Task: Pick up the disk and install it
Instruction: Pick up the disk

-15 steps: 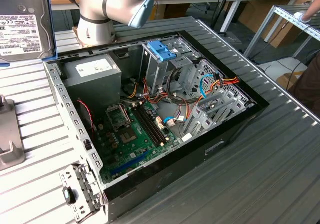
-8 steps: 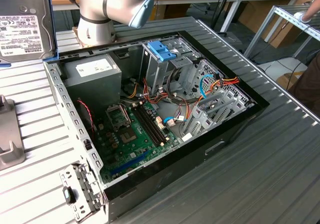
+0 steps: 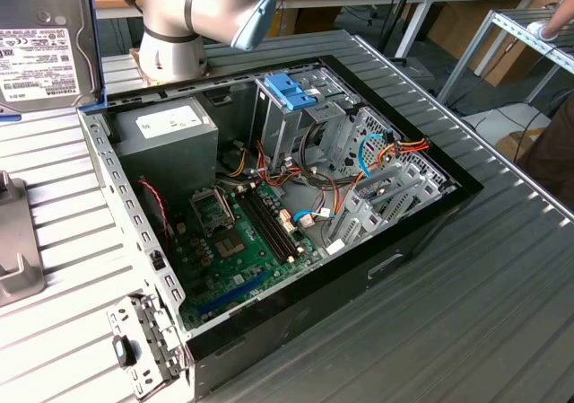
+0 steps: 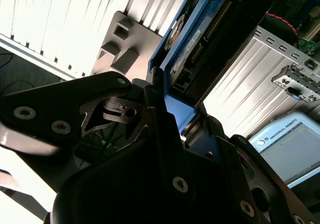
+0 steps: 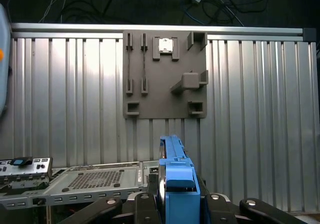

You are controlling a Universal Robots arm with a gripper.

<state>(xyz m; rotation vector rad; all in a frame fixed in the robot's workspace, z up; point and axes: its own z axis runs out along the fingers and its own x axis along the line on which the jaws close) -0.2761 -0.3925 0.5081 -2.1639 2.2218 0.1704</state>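
Silver arm [image 3: 170, 21], light-blue joint cap [image 3: 254, 21], black screwed jaws

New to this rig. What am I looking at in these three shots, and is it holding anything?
It is a single robot arm working over a ribbed metal table. The exterior view comes from a camera off the arm; both wrist views come from cameras riding near its tool. On the table sits an open computer case, circuit board and cables exposed, with a grey fixture plate beside it. The tool is closed on the disk, a hard drive in a light-blue frame, held up off the table.
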